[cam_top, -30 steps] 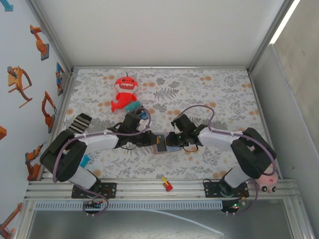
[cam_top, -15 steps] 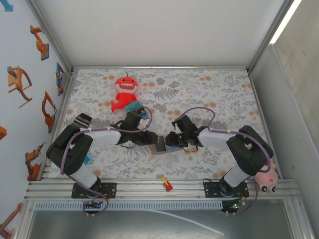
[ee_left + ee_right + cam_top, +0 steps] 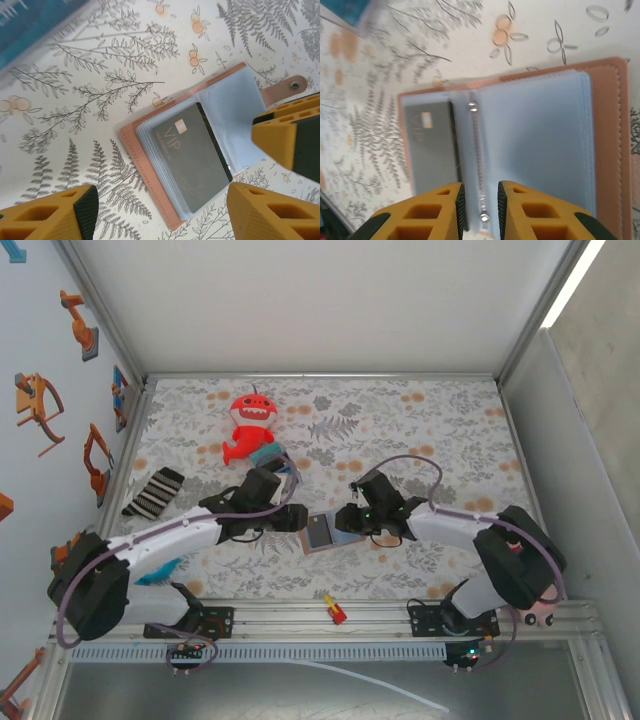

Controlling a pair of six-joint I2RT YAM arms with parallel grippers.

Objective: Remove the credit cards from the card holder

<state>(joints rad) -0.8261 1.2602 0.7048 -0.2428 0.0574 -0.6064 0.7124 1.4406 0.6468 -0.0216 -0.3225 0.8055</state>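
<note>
though open, card holder (image 3: 322, 532) amid bare table (image 3: 450, 420)

Card holder (image 3: 607, 135): lower edge hidden behind the jaws; card (image 3: 431, 150) lettering blurred; teal object (image 3: 347, 9) cut off by the frame corner.

Bright even light; soft shadows; right wrist view blurred, washed-out.

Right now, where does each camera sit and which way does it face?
Top: above, behind the bases, looking down on table; both arms show.
Left wrist: looks down on open holder; left gripper open at bottom.
Right wrist: close over holder; right gripper part open above its spine.
Shared: both wrists see the dark card.
</note>
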